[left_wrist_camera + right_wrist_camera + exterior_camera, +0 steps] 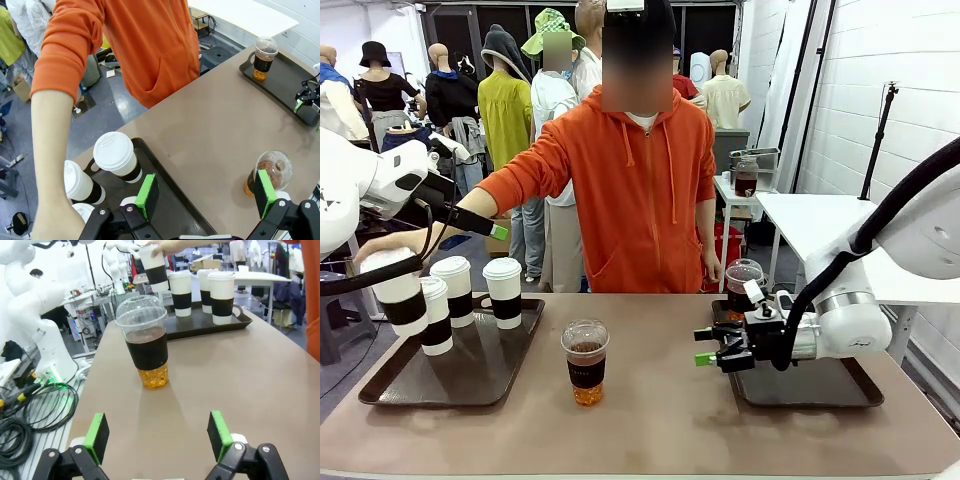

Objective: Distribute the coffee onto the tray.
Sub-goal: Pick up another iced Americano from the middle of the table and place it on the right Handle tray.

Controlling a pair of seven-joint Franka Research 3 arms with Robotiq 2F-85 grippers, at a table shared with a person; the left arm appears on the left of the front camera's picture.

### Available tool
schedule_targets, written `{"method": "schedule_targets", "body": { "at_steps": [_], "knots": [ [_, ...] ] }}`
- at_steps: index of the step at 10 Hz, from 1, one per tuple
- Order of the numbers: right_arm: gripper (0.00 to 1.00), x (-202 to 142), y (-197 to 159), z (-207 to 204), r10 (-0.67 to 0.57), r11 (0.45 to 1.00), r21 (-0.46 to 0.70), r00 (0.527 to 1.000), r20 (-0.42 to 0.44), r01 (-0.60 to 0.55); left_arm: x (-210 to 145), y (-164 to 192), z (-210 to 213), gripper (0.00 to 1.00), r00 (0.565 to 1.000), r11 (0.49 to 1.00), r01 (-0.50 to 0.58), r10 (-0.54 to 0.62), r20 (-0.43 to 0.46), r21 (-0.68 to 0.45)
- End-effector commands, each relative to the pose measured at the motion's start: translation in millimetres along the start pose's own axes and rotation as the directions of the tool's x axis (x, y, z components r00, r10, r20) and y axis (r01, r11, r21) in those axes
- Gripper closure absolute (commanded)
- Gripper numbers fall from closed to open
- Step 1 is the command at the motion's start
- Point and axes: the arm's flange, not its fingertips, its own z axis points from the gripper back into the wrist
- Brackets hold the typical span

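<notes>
Three white lidded cups of coffee [455, 290] [117, 155] [221, 297] stand on the left tray [470, 385] [165, 200] [210, 326]. The person's hand [378, 250] grips another white cup [395, 290] [155, 270] over that tray's left end. One clear domed cup [585, 360] [272, 167] [147, 347] stands on the bare table. A second clear cup [743, 285] [263, 57] stands on the right tray [820, 385] [285, 82]. My left gripper [503, 232] [206, 192] hangs open high over the left tray. My right gripper [710, 350] [157, 435] is open, low, facing the middle clear cup.
The person in an orange hoodie [640, 190] stands at the far edge, one forearm [50, 150] stretched over the left tray. Cables [30, 410] lie on the floor beside the table. A white side table [820, 215] stands behind at the right.
</notes>
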Motion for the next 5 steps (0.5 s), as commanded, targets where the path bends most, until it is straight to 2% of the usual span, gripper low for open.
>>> {"method": "schedule_targets", "body": {
  "at_steps": [1,5],
  "knots": [
    [0.00,0,4,-24,0.036,0.999,-0.023,0.999,-0.018,-0.037,-1,1,0,0.00,1.000,1.000,-0.005,0.005,-0.001,-0.005],
    [0.00,3,-1,-37,0.060,0.998,0.010,0.998,-0.035,-0.059,-1,1,0,0.00,1.000,1.000,-0.005,0.005,-0.001,-0.005]
  ]
}}
